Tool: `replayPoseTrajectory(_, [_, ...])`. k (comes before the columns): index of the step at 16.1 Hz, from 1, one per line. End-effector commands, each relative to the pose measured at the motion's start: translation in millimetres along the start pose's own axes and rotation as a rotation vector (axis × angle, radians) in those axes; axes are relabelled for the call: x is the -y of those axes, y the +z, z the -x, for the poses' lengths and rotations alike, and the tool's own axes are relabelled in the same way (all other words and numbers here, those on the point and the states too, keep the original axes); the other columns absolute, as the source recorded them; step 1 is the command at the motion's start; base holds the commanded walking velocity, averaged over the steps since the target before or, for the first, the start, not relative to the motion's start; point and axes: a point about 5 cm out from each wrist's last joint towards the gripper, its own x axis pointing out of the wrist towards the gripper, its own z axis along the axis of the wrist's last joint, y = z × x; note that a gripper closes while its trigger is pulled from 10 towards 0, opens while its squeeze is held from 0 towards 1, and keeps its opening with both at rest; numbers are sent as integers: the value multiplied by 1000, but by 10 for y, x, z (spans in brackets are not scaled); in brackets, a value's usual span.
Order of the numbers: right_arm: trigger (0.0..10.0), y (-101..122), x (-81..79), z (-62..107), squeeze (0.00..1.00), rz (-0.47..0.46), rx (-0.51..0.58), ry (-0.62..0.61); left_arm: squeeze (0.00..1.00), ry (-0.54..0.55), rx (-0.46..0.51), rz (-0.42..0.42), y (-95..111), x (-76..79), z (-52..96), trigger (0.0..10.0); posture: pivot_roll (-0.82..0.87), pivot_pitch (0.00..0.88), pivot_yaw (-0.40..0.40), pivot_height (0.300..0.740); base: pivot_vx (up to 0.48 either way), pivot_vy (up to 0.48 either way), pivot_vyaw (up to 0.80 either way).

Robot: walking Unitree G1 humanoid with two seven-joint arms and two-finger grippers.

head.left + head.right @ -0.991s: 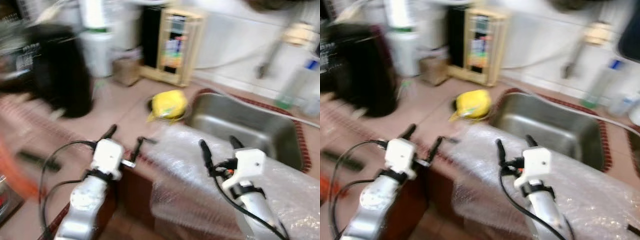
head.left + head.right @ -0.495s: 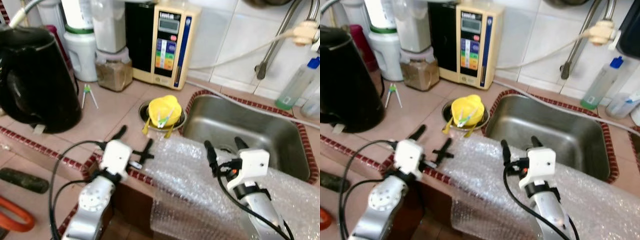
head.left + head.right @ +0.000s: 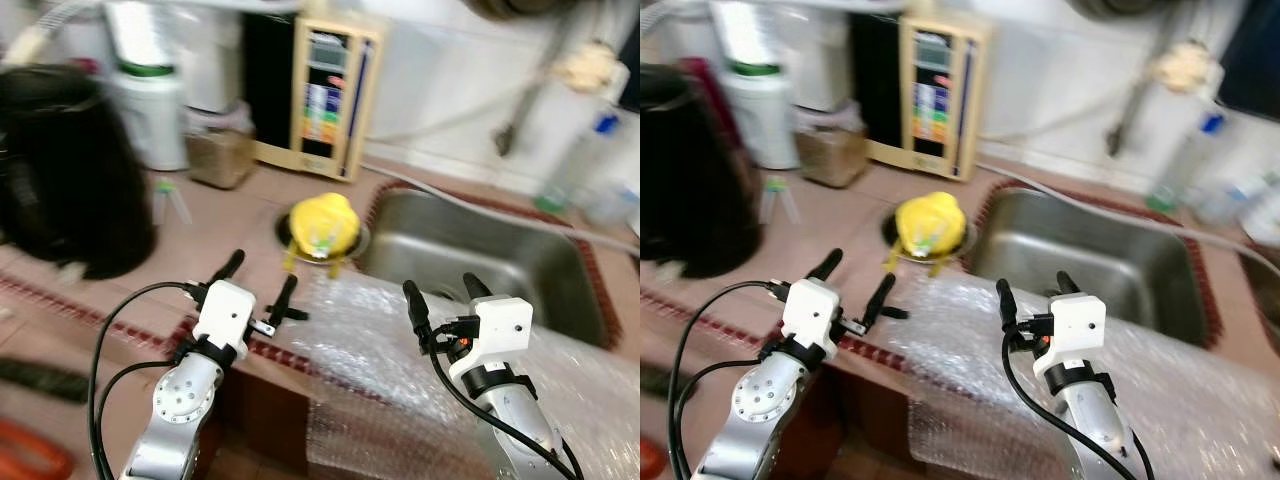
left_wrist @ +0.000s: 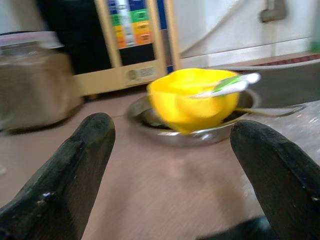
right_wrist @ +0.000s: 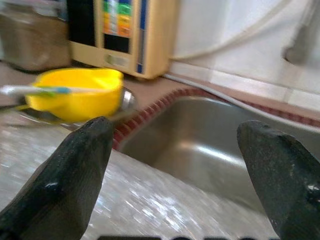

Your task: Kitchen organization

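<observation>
Yellow bowl (image 3: 322, 224): task thing; it sits in a round metal dish (image 4: 150, 117) set on the tiled counter, just beside the sink's left rim, ahead of both grippers; a small green and white utensil (image 4: 227, 85) lies across its top.
Counter (image 3: 225, 215): pinkish tile with a dark red mosaic edge, carrying everything below.
Sink (image 3: 480, 255): steel basin sunk into the counter, to the right of the bowl.
Bubble wrap (image 3: 385, 345): clear sheet draped over the counter's front edge, between the bowl and the robot, under the right gripper.
Black kettle (image 3: 65, 170): on the far left of the counter, blurred.
Water appliance (image 3: 325, 95): cream box with coloured buttons, upright against the wall tiles behind the bowl.
Jar (image 3: 218, 150): brown contents, just left of the appliance.
White container (image 3: 150, 120): green band near its top, between kettle and jar.
Left gripper (image 3: 258, 283): above the counter edge, near the bowl, fingers spread wide, nothing between them.
Right gripper (image 3: 443, 296): over the bubble wrap, fingers wide apart and empty, pointing toward the sink.
Bottle (image 3: 575, 165): pale, blue cap, by the wall right of the sink, blurred.
</observation>
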Motion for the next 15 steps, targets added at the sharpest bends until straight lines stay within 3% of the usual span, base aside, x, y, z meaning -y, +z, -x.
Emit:
replayPoseTrajectory(1, [10000, 24, 33, 3, 0, 10, 5, -12, 0, -14, 13, 9, 33, 24, -31, 10000, 164, 0, -86, 740, 0, 0, -800])
replayPoseTrajectory(6, [10000, 17, 16, 27, 0, 8, 1, -6, 0, 21, 10, 13, 26, -17, -36, 10000, 161, 0, -82, 740, 0, 0, -734])
replayPoseTrajectory(11, [10000, 2, -123, 73, 0, -42, -34, 97, 0, 37, 24, 69, 48, -4, -52, 10000, 152, 0, -91, 740, 0, 0, 0])
replayPoseTrajectory(15, [10000, -20, -180, 108, 0, -72, -70, 157, 0, -27, 57, 108, 110, 96, -107, 10000, 134, 0, -95, 740, 0, 0, 0])
